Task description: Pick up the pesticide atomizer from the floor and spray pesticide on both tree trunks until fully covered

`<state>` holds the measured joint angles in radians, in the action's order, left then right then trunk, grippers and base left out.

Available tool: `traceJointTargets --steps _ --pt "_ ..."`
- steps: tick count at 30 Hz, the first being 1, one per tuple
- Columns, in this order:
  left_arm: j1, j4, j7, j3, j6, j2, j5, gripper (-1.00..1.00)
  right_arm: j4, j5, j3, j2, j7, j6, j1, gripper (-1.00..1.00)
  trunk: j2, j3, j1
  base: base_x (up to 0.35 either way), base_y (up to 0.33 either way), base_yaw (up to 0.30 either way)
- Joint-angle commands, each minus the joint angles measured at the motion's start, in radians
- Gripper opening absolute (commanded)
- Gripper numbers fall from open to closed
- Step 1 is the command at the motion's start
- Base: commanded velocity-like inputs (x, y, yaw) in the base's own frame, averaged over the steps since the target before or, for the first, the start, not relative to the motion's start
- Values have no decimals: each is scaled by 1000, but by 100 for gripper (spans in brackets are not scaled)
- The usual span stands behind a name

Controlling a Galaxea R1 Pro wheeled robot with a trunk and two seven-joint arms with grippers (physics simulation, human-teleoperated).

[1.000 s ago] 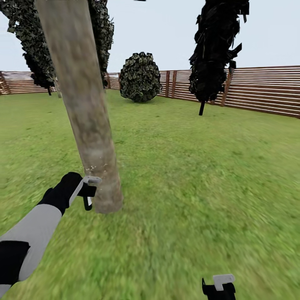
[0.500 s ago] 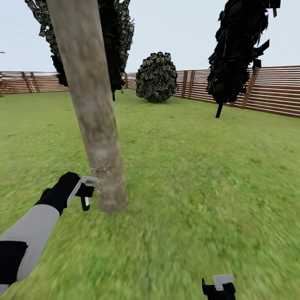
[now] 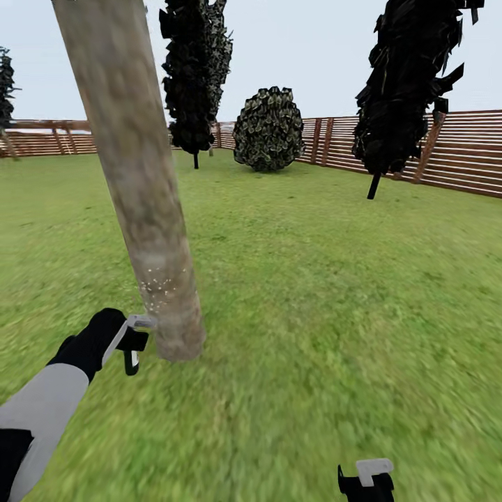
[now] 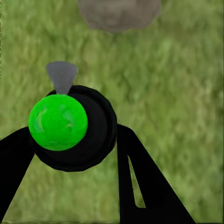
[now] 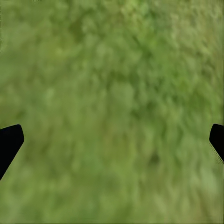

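One tree trunk (image 3: 143,202), thick and mottled beige-grey, rises from the lawn at left of centre and leans slightly. White specks dot its bark low down. My left gripper (image 3: 132,341) hovers just left of the trunk's base, shut on the pesticide atomizer (image 3: 139,323). In the left wrist view the atomizer (image 4: 58,122) is a black round body with a bright green cap between the black fingers (image 4: 140,182). Its grey nozzle points at the trunk base (image 4: 119,14). My right gripper (image 3: 366,477) sits at the lower edge over grass, fingertips (image 5: 9,140) wide apart and empty.
Green lawn (image 3: 335,293) stretches all around. A reddish-brown slat fence (image 3: 460,153) bounds it at the back and right. Two dark conifers (image 3: 404,84) (image 3: 195,77) and a round shrub (image 3: 268,129) stand far off near the fence.
The head view has panned, shifting the conifers and shrub rightward. My left gripper with the atomizer has dropped slightly lower and a little away from the trunk base. The right gripper is unchanged.
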<state>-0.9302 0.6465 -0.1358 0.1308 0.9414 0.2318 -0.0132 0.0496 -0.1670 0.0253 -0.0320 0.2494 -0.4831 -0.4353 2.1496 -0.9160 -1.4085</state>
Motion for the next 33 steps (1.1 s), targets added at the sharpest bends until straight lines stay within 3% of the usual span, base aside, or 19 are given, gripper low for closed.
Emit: traceJointTargets --steps 1,9,12,17,23,28,33 --pt "0 1 -4 6 4 -1 -4 -100 -1 -10 2 0 9 0 0 100 0 -1 0 0 -276 274" --pt "1 2 1 5 3 -39 -2 -100 -1 -9 2 0 9 1 0 100 0 -1 0 96 -270 159" --pt "1 0 0 4 3 -37 -4 -100 -1 -9 2 0 9 0 0 100 0 -1 0 207 -229 4" --pt "21 -11 -1 1 2 -3 -5 -100 -1 -10 2 0 9 0 0 100 0 -1 0 210 -222 66" --pt "63 2 0 2 -1 -20 -3 -100 -1 -10 2 1 9 0 0 100 0 -1 0 24 -272 266" --pt "91 -36 1 -7 -112 -4 -4 -100 -1 -11 2 1 9 1 0 100 0 -1 0 44 -271 246" --pt "97 -41 4 -11 -126 -18 -1 -100 -2 -11 2 0 8 0 0 100 0 -1 0 244 -208 28"
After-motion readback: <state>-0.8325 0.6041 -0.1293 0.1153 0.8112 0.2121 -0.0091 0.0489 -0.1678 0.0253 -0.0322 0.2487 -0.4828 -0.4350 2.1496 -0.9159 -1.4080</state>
